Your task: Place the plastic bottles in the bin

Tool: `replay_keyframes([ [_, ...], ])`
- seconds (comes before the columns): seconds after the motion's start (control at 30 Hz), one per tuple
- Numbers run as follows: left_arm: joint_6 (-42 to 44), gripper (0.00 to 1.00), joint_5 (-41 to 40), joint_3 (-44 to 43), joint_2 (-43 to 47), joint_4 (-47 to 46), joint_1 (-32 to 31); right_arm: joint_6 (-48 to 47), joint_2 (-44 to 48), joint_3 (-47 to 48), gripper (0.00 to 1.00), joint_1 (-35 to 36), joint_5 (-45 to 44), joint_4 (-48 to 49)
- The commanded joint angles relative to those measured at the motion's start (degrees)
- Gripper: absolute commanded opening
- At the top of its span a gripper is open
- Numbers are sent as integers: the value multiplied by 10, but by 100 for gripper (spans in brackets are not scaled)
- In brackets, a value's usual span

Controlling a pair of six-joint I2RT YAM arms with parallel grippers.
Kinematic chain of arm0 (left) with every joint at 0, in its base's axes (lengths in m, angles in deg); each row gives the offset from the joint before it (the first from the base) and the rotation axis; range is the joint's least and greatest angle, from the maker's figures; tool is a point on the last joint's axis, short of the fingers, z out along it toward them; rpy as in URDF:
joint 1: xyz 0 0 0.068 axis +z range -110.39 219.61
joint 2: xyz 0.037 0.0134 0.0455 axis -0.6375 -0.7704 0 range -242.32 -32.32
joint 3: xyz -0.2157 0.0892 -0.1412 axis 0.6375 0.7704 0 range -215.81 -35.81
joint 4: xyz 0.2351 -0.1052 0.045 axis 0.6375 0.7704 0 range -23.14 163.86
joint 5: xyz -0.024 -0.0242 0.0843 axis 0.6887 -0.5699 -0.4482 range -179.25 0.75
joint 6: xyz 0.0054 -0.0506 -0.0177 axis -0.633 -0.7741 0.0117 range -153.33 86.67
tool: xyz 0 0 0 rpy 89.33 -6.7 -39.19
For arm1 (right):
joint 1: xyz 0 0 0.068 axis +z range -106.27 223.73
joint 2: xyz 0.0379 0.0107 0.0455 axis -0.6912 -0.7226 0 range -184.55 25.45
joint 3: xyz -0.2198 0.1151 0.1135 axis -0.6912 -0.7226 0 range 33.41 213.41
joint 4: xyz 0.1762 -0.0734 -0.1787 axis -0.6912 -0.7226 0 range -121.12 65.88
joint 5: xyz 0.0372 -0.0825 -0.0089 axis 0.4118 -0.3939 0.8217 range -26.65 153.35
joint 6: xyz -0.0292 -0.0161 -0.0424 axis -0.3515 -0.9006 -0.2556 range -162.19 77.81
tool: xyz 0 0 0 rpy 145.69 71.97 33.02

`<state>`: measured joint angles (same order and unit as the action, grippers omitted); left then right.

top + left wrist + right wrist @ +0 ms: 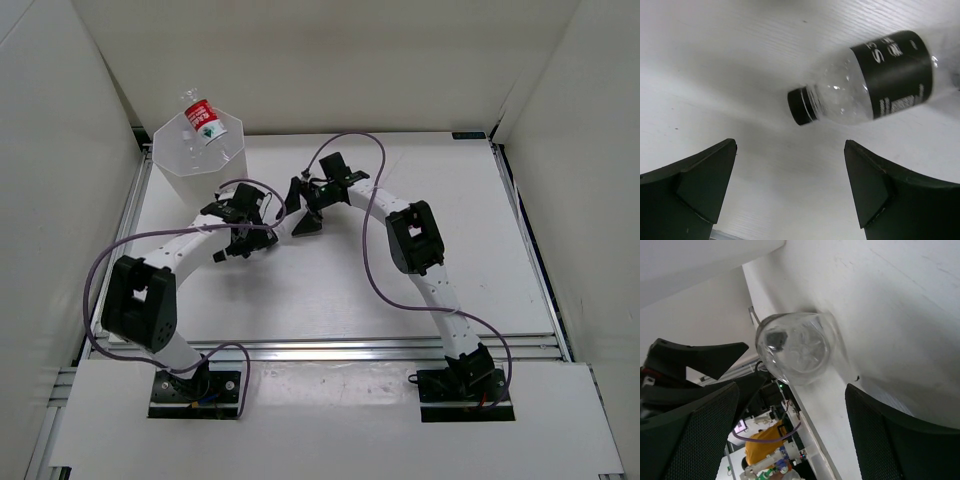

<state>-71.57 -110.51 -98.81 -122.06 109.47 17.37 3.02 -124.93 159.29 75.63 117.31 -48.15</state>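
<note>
The black-label bottle (865, 85) lies on its side on the table (715, 60), cap toward the left gripper (790, 150), base toward the right gripper (791, 389), both spread wide, gripping nothing.

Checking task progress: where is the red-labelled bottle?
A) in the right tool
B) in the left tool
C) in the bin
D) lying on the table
C: the top view shows the red-labelled bottle in the bin, leaning at its far rim.

Clear glossy plastic bottle (865, 85), matt white table (740, 60)
</note>
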Motion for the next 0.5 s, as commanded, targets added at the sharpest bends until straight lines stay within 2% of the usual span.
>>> replay_keyframes([
  [0.0, 19, 100, -63, -33, -25, 23, -9, 39, -1, 8, 90, 3, 29, 44],
  [0.27, 34, 100, -94, -73, -80, 12, -46, 34, 4, -5, 91, 3, 20, 30],
  [0.43, 34, 100, -94, -85, -88, 12, -51, 22, 42, -54, 81, -15, -28, 35],
  [0.47, 34, 100, -94, -85, -88, 12, -51, 29, 42, -44, 72, -20, -28, 41],
])
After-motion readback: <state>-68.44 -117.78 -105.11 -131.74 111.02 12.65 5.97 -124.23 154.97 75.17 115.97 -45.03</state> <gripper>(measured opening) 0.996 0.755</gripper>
